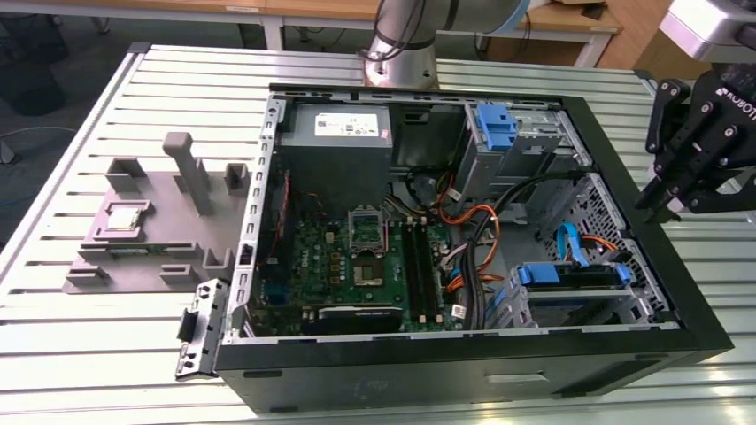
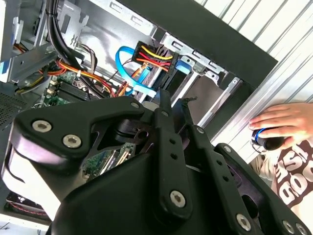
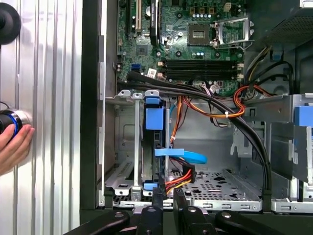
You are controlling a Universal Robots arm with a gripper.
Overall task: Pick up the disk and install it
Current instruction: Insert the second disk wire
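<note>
Disk w/ bright blue plastic bracket sat in the open black PC case's bay at exterior view's right, apparently installed; black robot hand closed, empty, above case edge.

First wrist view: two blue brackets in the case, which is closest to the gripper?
The blue bracket beside the flat blue cable, just ahead of the gripper. The other bracket sits farther off in a separate metal cage.

Disk — blue-bracketed, seated in drive bay in case's corner — cables loose beside it.
</note>
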